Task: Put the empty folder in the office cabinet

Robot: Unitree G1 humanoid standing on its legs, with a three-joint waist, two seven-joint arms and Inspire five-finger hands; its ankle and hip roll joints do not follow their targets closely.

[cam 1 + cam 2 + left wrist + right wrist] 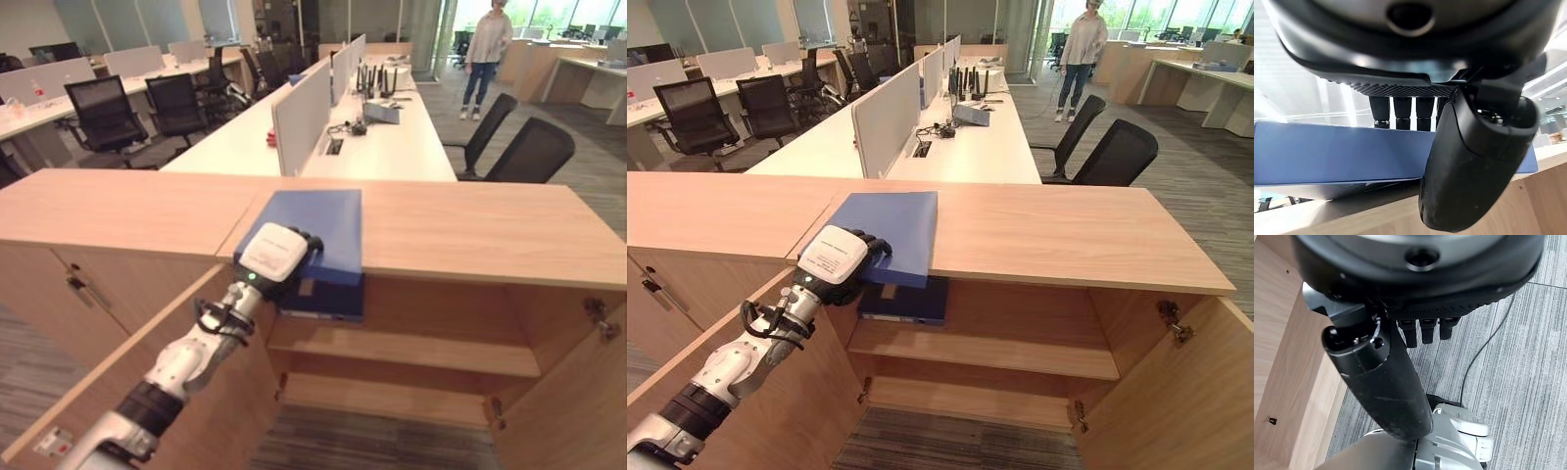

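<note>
One blue folder (315, 235), flat, pointing away

Light wooden cabinet top (1068, 235) before me: one flat blue plastic folder (892, 225) lies on it, overhanging the front edge. Upper inner shelf (1019, 352): one dark blue folder (911, 304).

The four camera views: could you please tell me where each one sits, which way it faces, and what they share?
Left eye view: on the head, looking down at the wooden office cabinet; left hand on the flat blue folder.
Right eye view: a head camera beside it, same scene; a dark binder lies on the shelf inside.
Left wrist view: on the left wrist; thumb and fingers at the folder's edge.
Right wrist view: on the right wrist, facing the grey carpet; right hand empty.
Shared by all but the right wrist view: folder and left hand.
</note>
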